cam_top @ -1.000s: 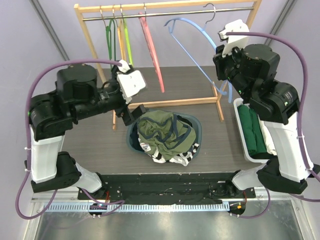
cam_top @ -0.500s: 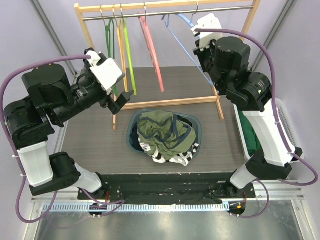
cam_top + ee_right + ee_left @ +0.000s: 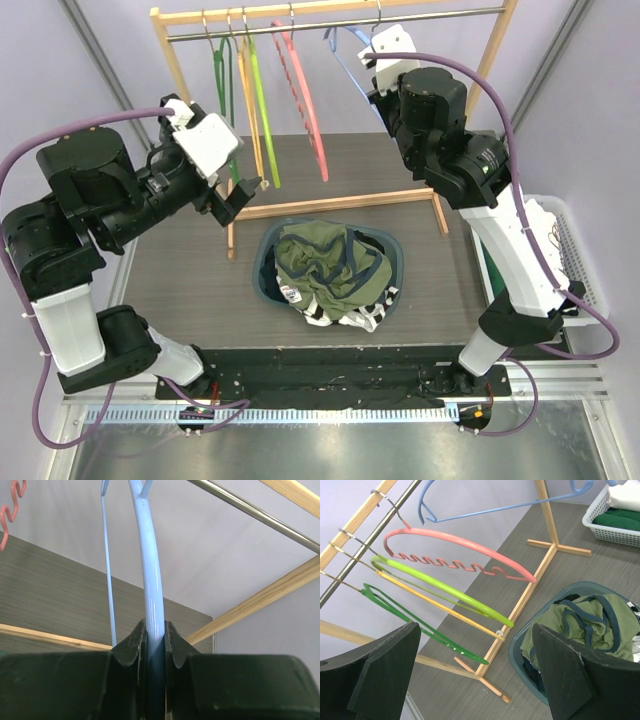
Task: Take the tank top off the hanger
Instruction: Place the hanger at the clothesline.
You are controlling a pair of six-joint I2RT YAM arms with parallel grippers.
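Observation:
The olive tank top (image 3: 330,262) with navy trim lies crumpled in a blue-grey basket (image 3: 262,282), off any hanger; the left wrist view shows the tank top (image 3: 580,625) at lower right. A bare blue hanger (image 3: 150,555) hangs at the rail, and my right gripper (image 3: 155,630) is shut on its arm. From above, the blue hanger (image 3: 345,55) shows just left of the right wrist. My left gripper (image 3: 243,198) is open and holds nothing. It hovers left of the basket beside the rack, with both fingers (image 3: 385,670) spread wide.
A wooden rack (image 3: 330,205) holds pink (image 3: 305,100), lime (image 3: 262,110), yellow (image 3: 247,100) and dark green (image 3: 222,75) hangers, all bare. A white bin (image 3: 600,517) with folded clothes stands at the right edge of the table.
My right arm carried the blue hanger left to the rail. My left arm pulled back left and up, away from the basket, and has barely moved in the last half second.

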